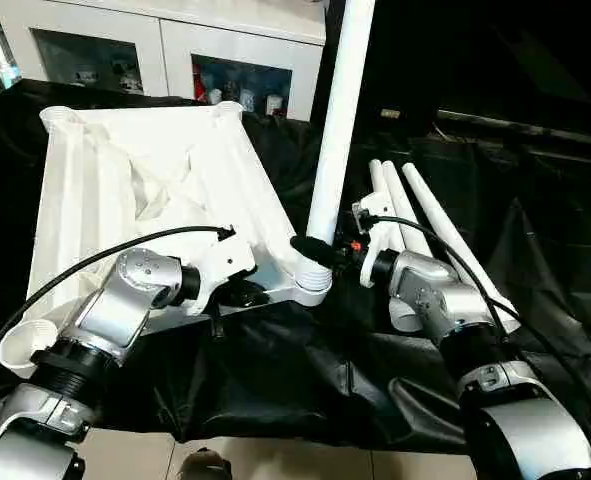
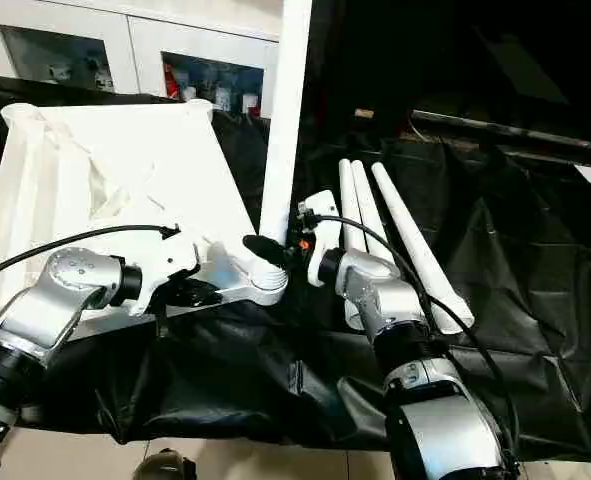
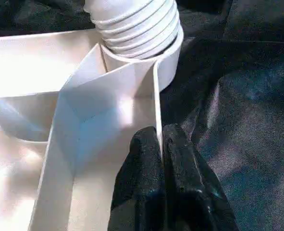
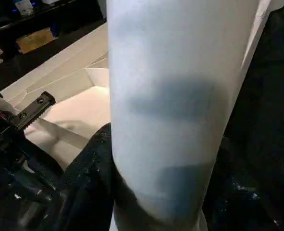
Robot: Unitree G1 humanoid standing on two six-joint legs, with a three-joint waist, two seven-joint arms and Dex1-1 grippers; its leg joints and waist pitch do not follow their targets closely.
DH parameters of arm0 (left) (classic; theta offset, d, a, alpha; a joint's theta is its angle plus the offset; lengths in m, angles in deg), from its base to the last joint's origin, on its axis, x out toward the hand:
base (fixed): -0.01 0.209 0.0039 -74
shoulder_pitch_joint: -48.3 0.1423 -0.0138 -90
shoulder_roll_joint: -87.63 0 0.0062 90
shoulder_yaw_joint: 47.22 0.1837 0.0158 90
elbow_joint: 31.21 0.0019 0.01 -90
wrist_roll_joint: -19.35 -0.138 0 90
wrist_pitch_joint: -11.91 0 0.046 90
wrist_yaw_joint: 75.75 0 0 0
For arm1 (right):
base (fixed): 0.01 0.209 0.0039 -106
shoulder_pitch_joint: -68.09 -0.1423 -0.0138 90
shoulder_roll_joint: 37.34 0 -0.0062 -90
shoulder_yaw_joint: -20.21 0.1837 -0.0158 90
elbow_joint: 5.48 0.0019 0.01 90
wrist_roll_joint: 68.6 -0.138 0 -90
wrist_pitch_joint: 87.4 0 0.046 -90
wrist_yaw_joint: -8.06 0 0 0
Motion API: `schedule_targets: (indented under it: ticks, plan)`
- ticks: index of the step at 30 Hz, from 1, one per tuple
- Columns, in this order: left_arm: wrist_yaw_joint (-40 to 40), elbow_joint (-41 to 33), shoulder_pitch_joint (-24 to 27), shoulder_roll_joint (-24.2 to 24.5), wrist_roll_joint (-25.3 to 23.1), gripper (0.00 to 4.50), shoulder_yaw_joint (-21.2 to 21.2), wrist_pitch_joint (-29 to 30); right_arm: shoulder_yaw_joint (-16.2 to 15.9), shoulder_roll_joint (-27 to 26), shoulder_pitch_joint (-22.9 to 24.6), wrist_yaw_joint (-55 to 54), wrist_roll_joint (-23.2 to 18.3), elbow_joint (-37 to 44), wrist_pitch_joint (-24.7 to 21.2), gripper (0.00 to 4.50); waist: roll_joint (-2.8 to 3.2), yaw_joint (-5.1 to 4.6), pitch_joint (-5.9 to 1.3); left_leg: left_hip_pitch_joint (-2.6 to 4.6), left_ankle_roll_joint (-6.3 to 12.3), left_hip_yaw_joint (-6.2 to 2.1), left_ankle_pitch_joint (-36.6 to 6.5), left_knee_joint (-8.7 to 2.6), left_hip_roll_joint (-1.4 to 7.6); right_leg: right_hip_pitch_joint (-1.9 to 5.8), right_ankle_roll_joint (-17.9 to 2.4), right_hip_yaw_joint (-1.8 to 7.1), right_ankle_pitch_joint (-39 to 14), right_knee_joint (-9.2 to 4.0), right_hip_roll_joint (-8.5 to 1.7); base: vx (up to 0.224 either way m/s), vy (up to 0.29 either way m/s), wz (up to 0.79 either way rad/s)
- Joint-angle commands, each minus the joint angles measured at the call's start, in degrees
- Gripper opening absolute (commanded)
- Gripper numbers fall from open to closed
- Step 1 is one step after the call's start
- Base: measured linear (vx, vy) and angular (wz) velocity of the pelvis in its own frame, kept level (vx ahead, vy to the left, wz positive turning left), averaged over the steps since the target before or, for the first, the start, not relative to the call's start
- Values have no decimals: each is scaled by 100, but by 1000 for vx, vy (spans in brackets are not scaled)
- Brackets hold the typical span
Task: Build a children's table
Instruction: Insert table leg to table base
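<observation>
Left fingers [image 3: 163, 159]: closed, pinching tabletop [image 1: 125, 180] rim wall.
Right fingers [image 1: 320, 250]: clamped around upright leg [image 1: 337, 130], just above socket [image 1: 313, 285].

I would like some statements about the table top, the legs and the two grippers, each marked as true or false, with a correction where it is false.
1. One leg stands upright in a corner socket of the table top. True.
2. The left gripper is pinching the rim of the table top. True: its two black fingers close on the thin white wall beside the socket.
3. The right gripper is resting open on the black cloth. False: it is closed around the upright leg, just above the threaded end.
4. Four spare legs lie on the cloth. False: three legs lie side by side, to the right of the top.
5. The table top lies with its ribbed underside up. True.
</observation>
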Motion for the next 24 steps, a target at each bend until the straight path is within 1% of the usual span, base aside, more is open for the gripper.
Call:
schedule_targets:
  ticks: [1,3,4,7,10,12,13,14,15,16,19,20,21,22,23,24]
  plan:
    - [-131,-201,144,-234,288,0,54,-166,50,79,67,-111,160,-255,-40,190,76,-72,-302,247,-526,-220,-2740,-485,297,-51,-773,246,-2778,-648,-502,0,0,0]
    - [-133,-205,161,-226,270,0,60,-175,53,70,68,-107,165,-268,-30,190,77,-76,-304,250,-527,-221,-2752,-491,298,-59,-765,247,-2760,-646,-492,0,0,0]
    - [-133,-211,176,-212,240,0,79,-172,61,64,73,-105,170,-284,-17,190,60,-76,-302,252,-520,-217,-2750,-492,298,-60,-768,245,-2754,-649,-490,0,0,0]
    - [-116,-203,189,-185,180,0,114,-182,102,58,105,-115,144,-301,-1,190,71,-76,-298,251,-509,-218,-2742,-497,299,-62,-765,247,-2773,-655,-493,0,0,0]
    - [-102,-168,201,-134,70,0,184,-206,231,58,208,-167,61,-389,70,190,77,-75,-297,259,-518,-221,-2792,-501,301,-71,-752,248,-2802,-662,-496,0,0,0]
    - [-101,-159,207,-127,40,0,196,-213,293,51,269,-179,13,-421,113,190,120,-78,-299,260,-545,-231,-2869,-511,302,-70,-756,248,-2775,-664,-493,0,0,0]
    - [-99,-153,211,-127,20,0,204,-215,348,42,327,-194,-24,-446,153,190,113,-80,-305,266,-549,-227,-2878,-514,305,-74,-759,248,-2740,-665,-488,0,0,0]
    - [-97,-150,212,-128,12,0,207,-217,374,38,355,-202,-41,-458,172,190,137,-83,-301,274,-567,-225,-2956,-520,304,-85,-770,250,-2700,-673,-482,0,0,0]
    - [-82,-128,205,-137,-24,0,219,-227,500,0,482,-212,-134,-494,253,190,161,-79,-305,281,-577,-231,-3019,-522,304,-84,-778,251,-2672,-674,-479,0,0,0]
    - [-82,-128,205,-137,-24,0,219,-227,500,0,482,-212,-134,-494,253,190,147,-77,-308,280,-566,-230,-3020,-521,304,-79,-787,253,-2650,-675,-483,0,0,0]
    - [-84,-121,191,-136,-43,0,234,-227,556,-24,565,-193,-174,-514,329,190,144,-75,-310,268,-548,-233,-2996,-528,304,-75,-821,248,-2642,-668,-480,0,0,0]
    - [-92,-116,183,-122,-59,0,245,-241,594,-43,609,-206,-192,-527,413,190,250,-53,-314,279,-578,-249,-3036,-531,302,-78,-829,255,-2628,-661,-494,0,0,0]
    - [-95,-114,180,-117,-65,0,249,-246,606,-49,622,-211,-198,-531,440,190,203,-71,-306,278,-586,-244,-3111,-538,307,-85,-825,249,-2632,-677,-480,0,0,0]
    - [-99,-110,179,-114,-74,0,249,-256,621,-57,631,-217,-202,-539,469,190,197,-67,-309,284,-588,-246,-3144,-538,304,-82,-824,247,-2655,-681,-477,0,0,0]
    - [-92,-75,147,-103,-107,0,253,-287,639,-66,694,-222,-192,-550,626,190,306,-42,-323,298,-616,-264,-3186,-538,304,-82,-833,255,-2611,-672,-498,0,0,0]
    - [-86,-38,119,-97,-134,0,250,-316,646,-75,744,-219,-172,-564,751,190,326,-50,-324,291,-623,-265,-3176,-556,307,-74,-857,250,-2430,-666,-478,0,0,0]
